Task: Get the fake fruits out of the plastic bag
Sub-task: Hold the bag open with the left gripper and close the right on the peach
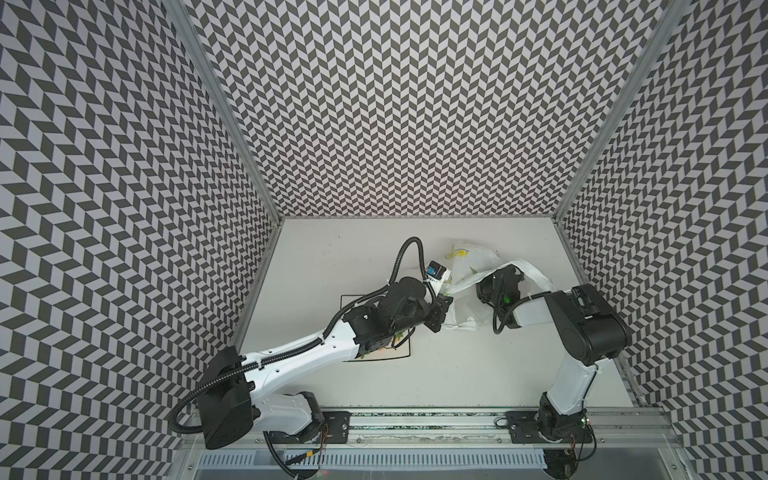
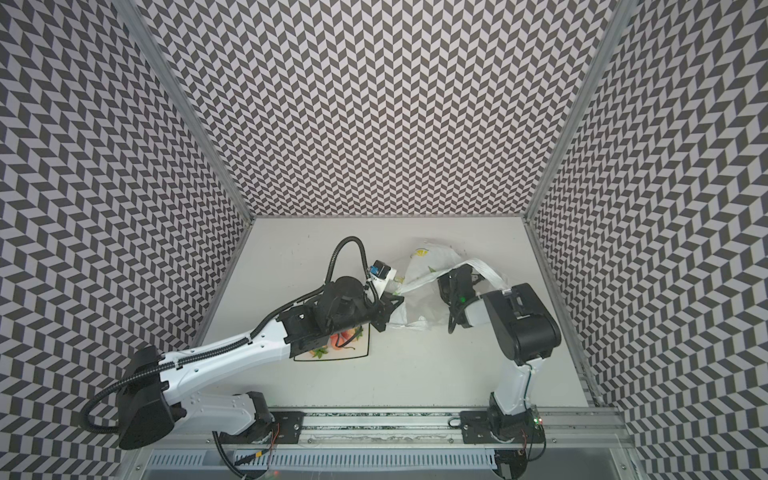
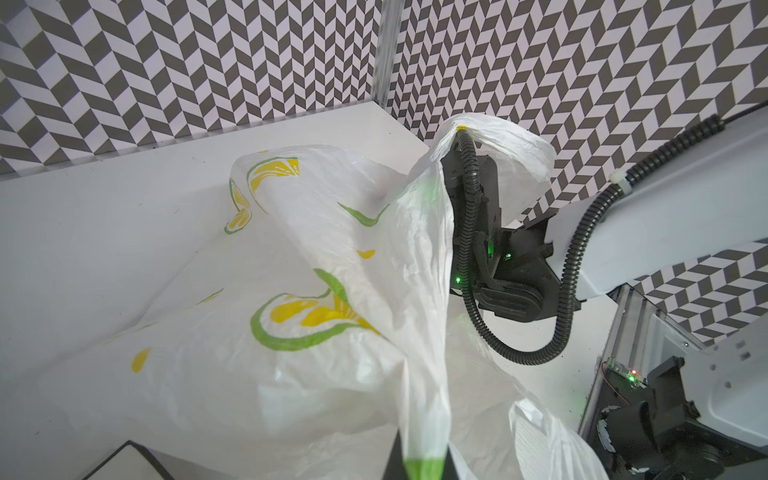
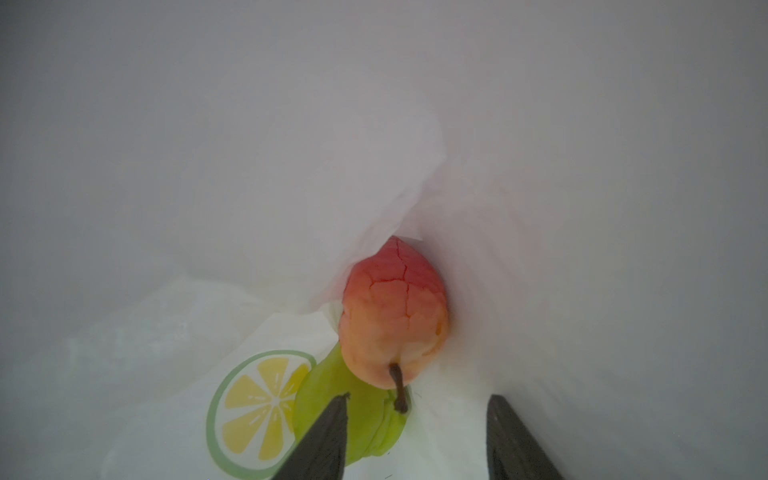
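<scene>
Right hand (image 4: 417, 399), spread, at green pear (image 4: 368, 419) inside plastic bag (image 4: 166, 374); left hand (image 3: 424, 465) pinches it.

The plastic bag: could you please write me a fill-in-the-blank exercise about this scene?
1. The left gripper is ___ on the plastic bag.
2. The right gripper has its jaws ___.
3. The red-yellow fruit and the green fruit lie ___ the bag.
Missing words: shut; open; inside.

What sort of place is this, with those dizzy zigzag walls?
Probably a robot test booth: black-and-white chevron-patterned walls box in a plain white tabletop, and one white-and-black robot arm and its twin are mounted on a grey metal rail at the front.
</scene>
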### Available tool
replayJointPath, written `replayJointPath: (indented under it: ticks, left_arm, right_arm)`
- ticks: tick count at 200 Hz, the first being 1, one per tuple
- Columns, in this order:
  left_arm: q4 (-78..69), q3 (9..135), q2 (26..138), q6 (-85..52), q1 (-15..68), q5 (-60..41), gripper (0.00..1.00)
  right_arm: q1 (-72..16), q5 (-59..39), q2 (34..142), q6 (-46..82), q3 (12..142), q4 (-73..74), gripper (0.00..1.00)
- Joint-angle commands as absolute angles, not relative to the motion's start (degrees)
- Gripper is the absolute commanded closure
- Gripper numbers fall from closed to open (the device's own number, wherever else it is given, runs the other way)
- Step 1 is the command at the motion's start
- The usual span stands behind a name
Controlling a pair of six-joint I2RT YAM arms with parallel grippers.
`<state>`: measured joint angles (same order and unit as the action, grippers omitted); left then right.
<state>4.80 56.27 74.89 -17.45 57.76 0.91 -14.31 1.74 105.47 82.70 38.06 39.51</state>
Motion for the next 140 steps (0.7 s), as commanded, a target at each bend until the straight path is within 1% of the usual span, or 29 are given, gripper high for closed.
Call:
replayJointPath:
  ticks: [1, 22, 56, 85, 114, 140]
  left_arm:
    - [5.4, 55.5, 73.3, -15.8, 58.3, 2.3, 1.0]
    - [5.6, 55.3, 73.1, -15.2, 58.5, 2.6, 1.0]
    - [5.5, 54.5, 73.0, -14.7, 58.6, 3.5, 1.0]
    - [5.2, 53.9, 72.9, -14.6, 58.6, 4.2, 1.0]
    - [4.6, 53.8, 72.8, -14.7, 58.7, 5.0, 1.0]
    - [4.0, 53.8, 72.9, -14.7, 58.6, 5.8, 1.0]
  right_arm:
    - [-13.4, 3.4, 107.1, 82.6, 39.3, 42.9, 0.53]
    - [-12.8, 4.0, 107.4, 81.5, 39.5, 43.9, 0.6]
    - [-12.1, 4.2, 107.3, 79.5, 39.1, 45.7, 0.76]
    - [-11.0, 3.3, 106.7, 78.7, 37.4, 48.6, 0.87]
    - [-10.6, 1.0, 105.5, 78.2, 35.2, 51.9, 0.95]
    - [-10.4, -1.2, 104.4, 78.2, 33.0, 55.1, 0.98]
